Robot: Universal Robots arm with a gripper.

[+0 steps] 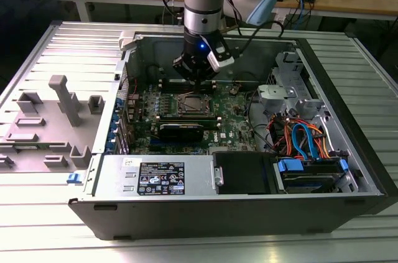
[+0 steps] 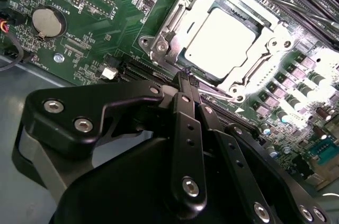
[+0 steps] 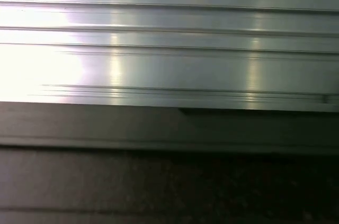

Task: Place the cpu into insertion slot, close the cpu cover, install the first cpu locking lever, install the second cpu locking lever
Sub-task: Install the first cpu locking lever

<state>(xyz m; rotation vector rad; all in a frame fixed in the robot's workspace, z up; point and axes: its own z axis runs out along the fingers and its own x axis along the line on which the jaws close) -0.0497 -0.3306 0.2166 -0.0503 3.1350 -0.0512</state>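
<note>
While the cpu lies seated in the slot under the cover, the gripper, fingers pressed together and empty, nears the socket's edge; the lever step seems underway, needing precise contact.

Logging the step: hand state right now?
Hand: shut, holding nothing, tips at the edge of the cpu cover, with the cpu seated.

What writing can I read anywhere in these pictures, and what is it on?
Label on the grey metal box: white print on black, too small to read.
Sticker beside it: too small to read.
Board: white lettering around the coin battery, too fine to quote with confidence.
CPU: top glares white, nothing readable.
</note>
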